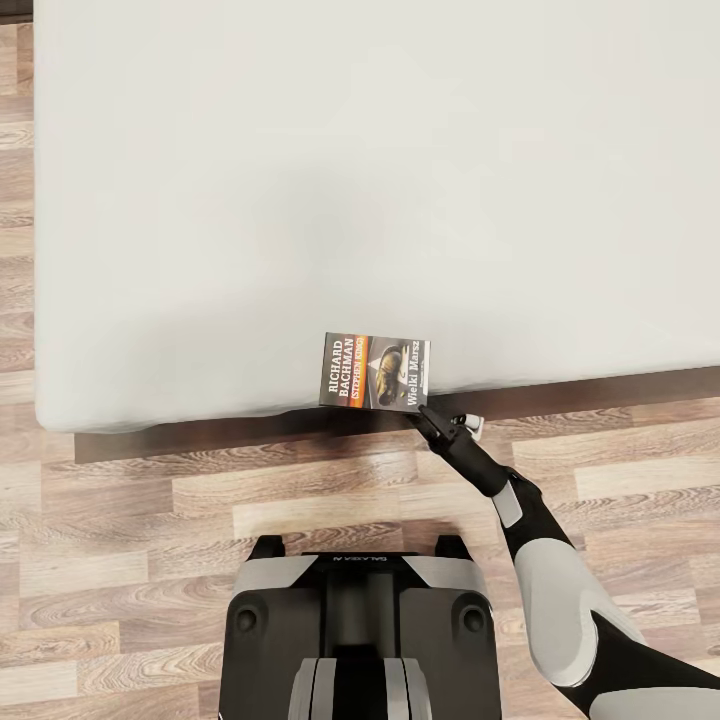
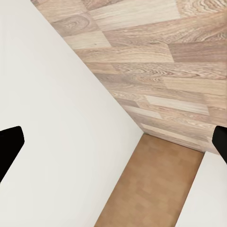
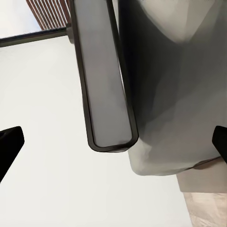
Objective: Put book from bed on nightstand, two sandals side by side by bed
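Note:
The book, dark with an orange band and white "RICHARD BACHMAN" lettering, lies at the near edge of the bed's off-white mattress, slightly overhanging the dark wood frame. My right gripper reaches up to the book's near right corner. In the right wrist view the book appears edge-on as a thin dark-rimmed slab, and the fingertips stand wide apart on either side of it: open, not closed on it. My left gripper is open over the floor. The sandals and nightstand are out of view.
Light wood-plank floor runs along the bed's near side and its left side. My dark base stands close to the bed frame. The left wrist view looks at planks and white surfaces.

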Available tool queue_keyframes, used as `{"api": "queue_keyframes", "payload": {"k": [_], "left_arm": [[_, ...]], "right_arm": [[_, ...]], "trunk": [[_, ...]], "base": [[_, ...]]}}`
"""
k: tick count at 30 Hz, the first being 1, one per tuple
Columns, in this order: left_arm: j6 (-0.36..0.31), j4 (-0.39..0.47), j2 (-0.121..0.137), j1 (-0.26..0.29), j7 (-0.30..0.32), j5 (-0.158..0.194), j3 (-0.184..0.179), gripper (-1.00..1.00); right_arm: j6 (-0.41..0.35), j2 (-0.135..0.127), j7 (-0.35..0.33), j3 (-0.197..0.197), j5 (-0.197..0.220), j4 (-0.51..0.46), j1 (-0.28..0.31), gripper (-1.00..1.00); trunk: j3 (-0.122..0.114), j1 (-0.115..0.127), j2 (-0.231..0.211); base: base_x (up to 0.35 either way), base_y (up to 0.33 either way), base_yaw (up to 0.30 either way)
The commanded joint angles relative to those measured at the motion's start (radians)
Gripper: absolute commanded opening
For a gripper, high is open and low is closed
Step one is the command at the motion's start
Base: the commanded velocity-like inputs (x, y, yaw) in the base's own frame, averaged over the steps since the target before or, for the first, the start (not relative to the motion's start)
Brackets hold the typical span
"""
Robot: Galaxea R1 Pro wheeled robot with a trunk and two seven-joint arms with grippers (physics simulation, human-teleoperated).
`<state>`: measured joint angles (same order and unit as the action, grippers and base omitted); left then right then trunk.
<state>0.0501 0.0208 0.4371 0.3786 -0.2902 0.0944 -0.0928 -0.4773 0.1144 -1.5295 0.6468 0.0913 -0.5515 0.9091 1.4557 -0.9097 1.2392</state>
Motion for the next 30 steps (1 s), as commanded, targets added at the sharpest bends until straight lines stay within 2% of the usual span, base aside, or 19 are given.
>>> {"api": "queue_keyframes", "payload": {"k": [1, 30], "left_arm": [[0.004, -0.001, 0.000, 0.000, -0.002, 0.010, -0.008, 1.00], [0.004, -0.001, 0.000, 0.000, -0.001, 0.010, -0.008, 1.00]], "right_arm": [[-0.011, 0.001, -0.004, 0.005, -0.004, -0.001, 0.001, 1.00], [-0.012, 0.001, -0.004, 0.006, 0.010, -0.002, -0.002, 1.00]], "trunk": [[0.000, 0.000, 0.000], [0.000, 0.000, 0.000]], "base": [[0.000, 0.000, 0.000], [0.000, 0.000, 0.000]]}}
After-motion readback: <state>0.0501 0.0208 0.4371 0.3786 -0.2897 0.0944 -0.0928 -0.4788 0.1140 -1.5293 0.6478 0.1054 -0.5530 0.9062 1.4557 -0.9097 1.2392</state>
